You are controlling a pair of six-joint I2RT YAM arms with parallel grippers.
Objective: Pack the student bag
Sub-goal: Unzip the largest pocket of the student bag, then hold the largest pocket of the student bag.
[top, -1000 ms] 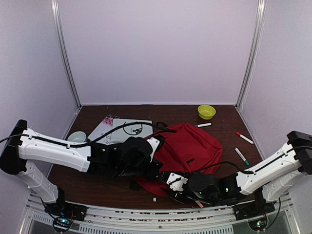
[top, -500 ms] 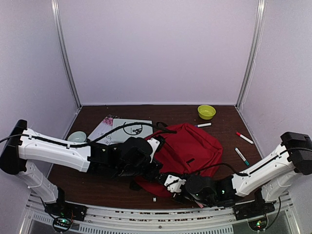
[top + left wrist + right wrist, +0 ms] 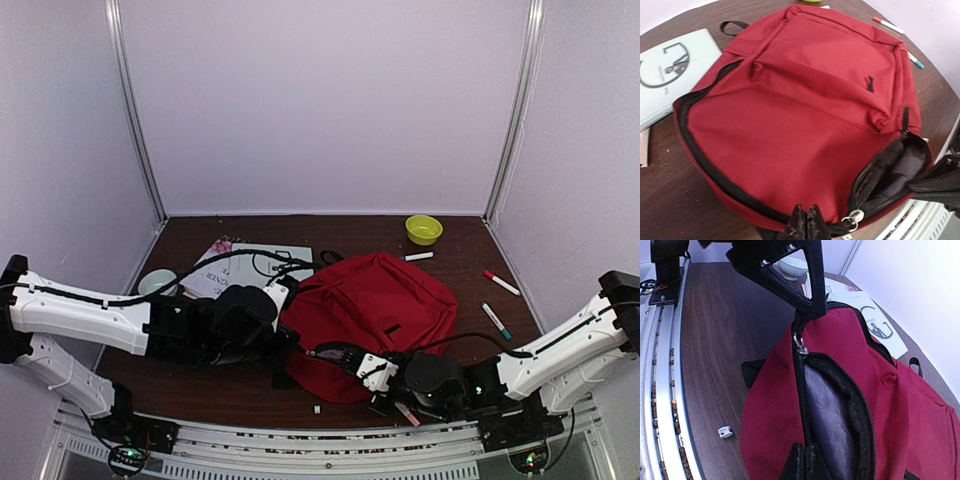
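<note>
Top external view, from left to right: one pale bowl [image 3: 157, 281] sits at the far left of the table [image 3: 225, 388], with two booklets [image 3: 255, 264] just beyond it, lying overlapped. Next comes the left gripper [image 3: 807, 222], its jaws pinched fully together on the zipper edge of the student bag [image 3: 375, 305], close to the metal pull. The single red bag lies flat in the middle of the table, front pocket up, with its main opening at the near edge gaping to show grey lining. It looks soft and limp, probably light while empty, so the fabric should sag wherever it is not held. The stitched zipper rim looks like the firmest place to take hold, and the top loop is another. Further right, the right gripper [image 3: 805, 460] is likewise closed tight on the opposite lip of that opening, so the mouth is spread between the two arms. Behind and to the right lie one yellow-green bowl [image 3: 423, 229] and three markers: a white one [image 3: 418, 257], a red-capped one [image 3: 502, 283] and a green-capped one [image 3: 497, 321].
</note>
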